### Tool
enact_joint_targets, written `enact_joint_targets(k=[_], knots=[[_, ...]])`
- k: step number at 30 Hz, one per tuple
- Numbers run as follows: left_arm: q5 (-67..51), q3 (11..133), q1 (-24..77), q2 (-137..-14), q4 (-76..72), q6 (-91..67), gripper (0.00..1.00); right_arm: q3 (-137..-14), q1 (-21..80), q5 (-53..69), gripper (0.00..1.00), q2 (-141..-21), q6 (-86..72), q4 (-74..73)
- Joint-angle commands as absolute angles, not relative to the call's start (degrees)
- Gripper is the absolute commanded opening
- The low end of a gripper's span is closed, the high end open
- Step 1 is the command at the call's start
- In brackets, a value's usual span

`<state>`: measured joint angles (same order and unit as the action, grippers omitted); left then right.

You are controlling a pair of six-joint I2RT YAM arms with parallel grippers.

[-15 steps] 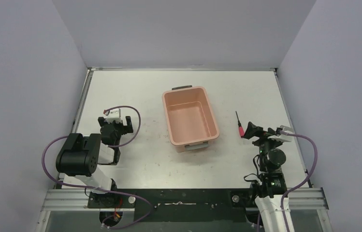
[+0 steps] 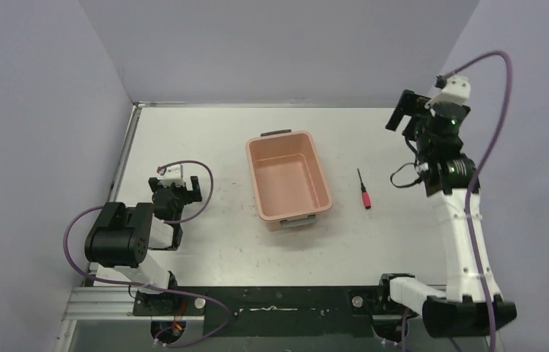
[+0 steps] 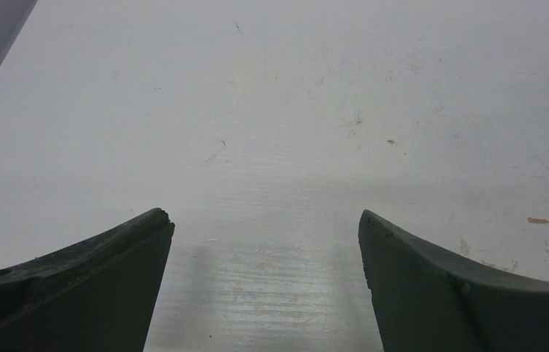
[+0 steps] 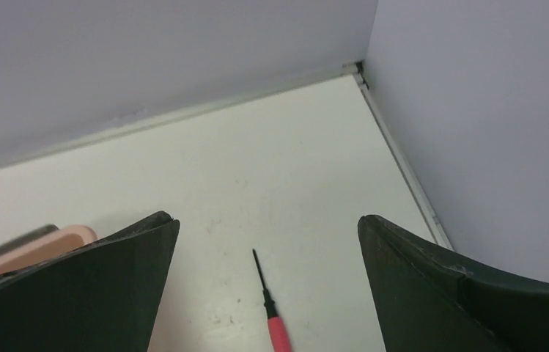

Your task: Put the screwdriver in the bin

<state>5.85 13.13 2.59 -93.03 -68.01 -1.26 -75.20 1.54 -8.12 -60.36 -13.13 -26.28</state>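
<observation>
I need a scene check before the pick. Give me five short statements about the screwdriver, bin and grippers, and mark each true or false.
1. The screwdriver lies on the table, right of the bin. True.
2. The screwdriver is in the bin. False: the bin is empty.
3. The right gripper is shut on the screwdriver. False: it is open, with the screwdriver on the table below it.
4. The left gripper is open over bare table. True.
5. The screwdriver's shaft points toward the far wall. True.
</observation>
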Motion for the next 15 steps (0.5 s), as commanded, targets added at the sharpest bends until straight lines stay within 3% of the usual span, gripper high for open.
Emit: enact_joint_targets(k=[1, 8, 15], knots=[[6.3, 14.3, 2.7, -92.4, -69.8, -1.4, 0.97, -81.4, 1.4, -5.6, 1.0, -75.0, -10.0, -48.5], [6.3, 14.3, 2.7, -92.4, -69.9, -1.4, 0.97, -74.9, 1.2, 1.9, 0.99, -89.4, -8.7, -44.6], [6.3, 14.3, 2.7, -92.4, -69.8, -1.3, 0.97, -69.6, 1.3, 3.2, 0.89, -101.0, -8.5, -38.4]])
